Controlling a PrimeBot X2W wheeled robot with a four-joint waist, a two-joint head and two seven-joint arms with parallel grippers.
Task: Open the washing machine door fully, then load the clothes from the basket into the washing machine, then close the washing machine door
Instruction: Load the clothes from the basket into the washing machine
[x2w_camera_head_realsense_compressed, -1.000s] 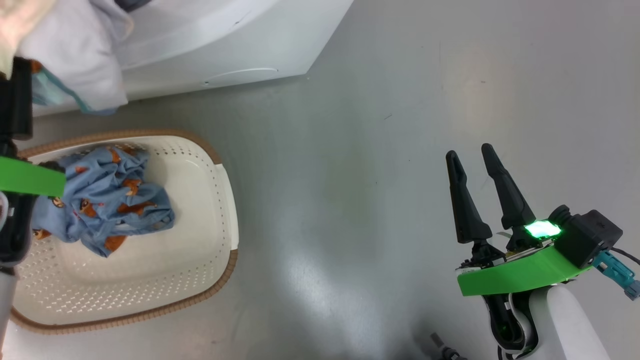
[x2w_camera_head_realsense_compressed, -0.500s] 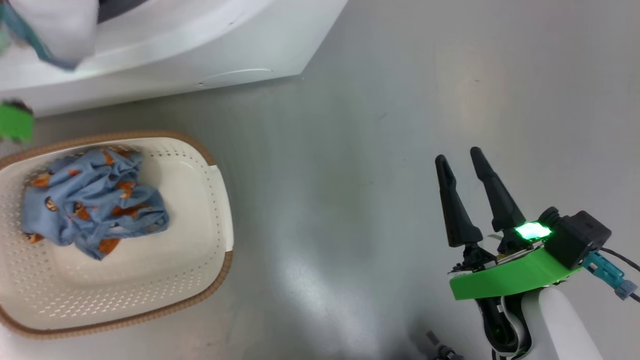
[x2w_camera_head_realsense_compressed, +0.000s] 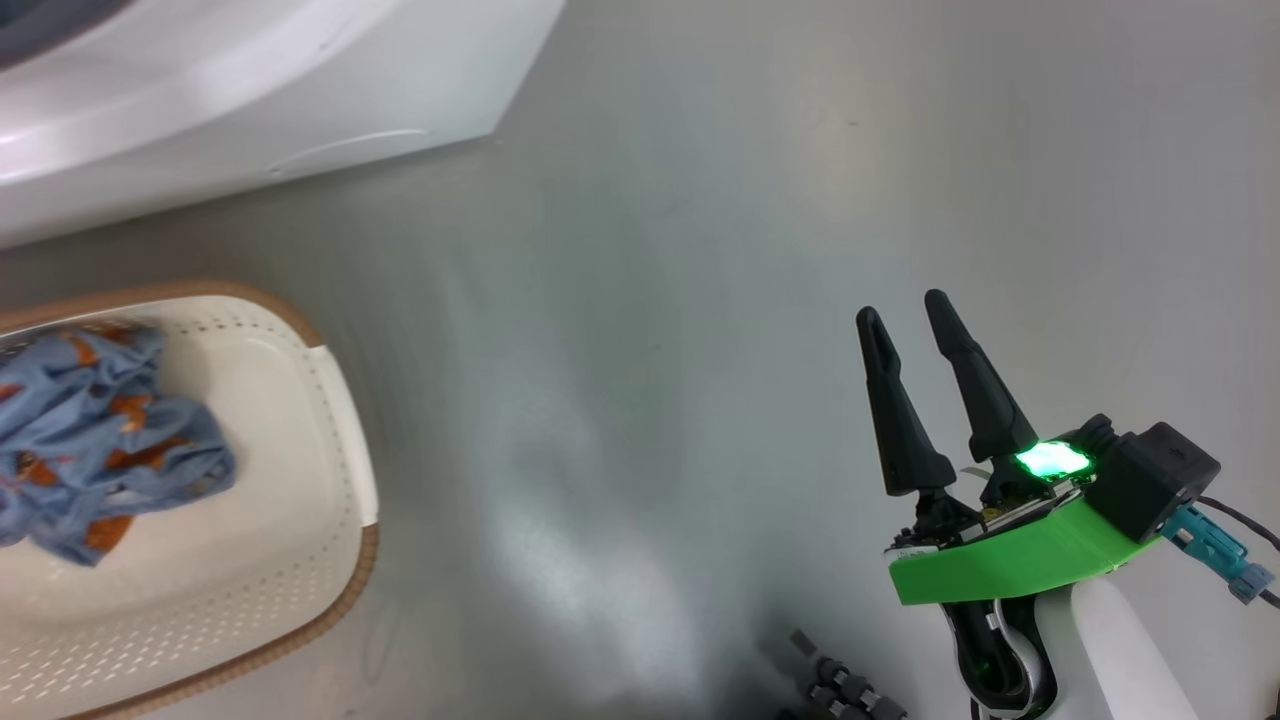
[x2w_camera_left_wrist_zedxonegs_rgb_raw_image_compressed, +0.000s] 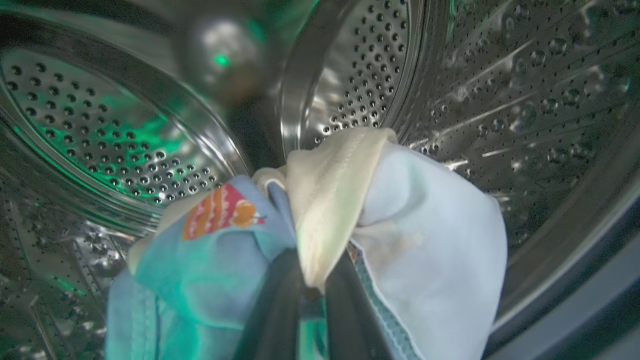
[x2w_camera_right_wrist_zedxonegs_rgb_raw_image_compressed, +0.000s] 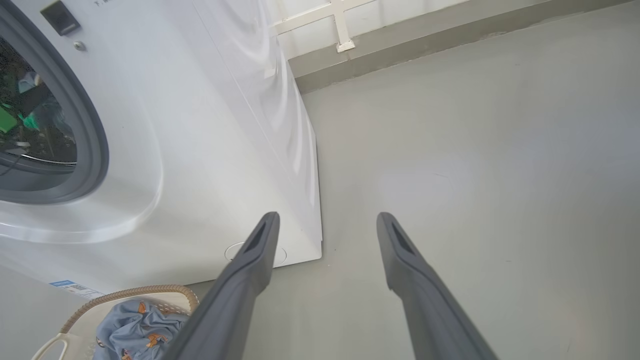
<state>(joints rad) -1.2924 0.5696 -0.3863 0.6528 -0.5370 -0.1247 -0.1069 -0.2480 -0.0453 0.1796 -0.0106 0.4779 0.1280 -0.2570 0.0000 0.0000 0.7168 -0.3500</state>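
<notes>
Left claw (x2w_camera_left_wrist_zedxonegs_rgb_raw_image_compressed: 312, 282) clamped on clothes (x2w_camera_left_wrist_zedxonegs_rgb_raw_image_compressed: 430, 225), well inside drum (x2w_camera_left_wrist_zedxonegs_rgb_raw_image_compressed: 500, 75). Right claw (x2w_camera_head_realsense_compressed: 902, 308) apart, idle above floor (x2w_camera_head_realsense_compressed: 680, 250). We judged: let go deep, clear of the rim. Blue garment (x2w_camera_head_realsense_compressed: 90, 440) lay in basket (x2w_camera_head_realsense_compressed: 340, 420).

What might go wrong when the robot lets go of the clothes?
The bundle of clothes drapes over the left gripper inside the drum, so it might cling and get dragged back out. A blue garment lies in the basket and could be left behind.
</notes>
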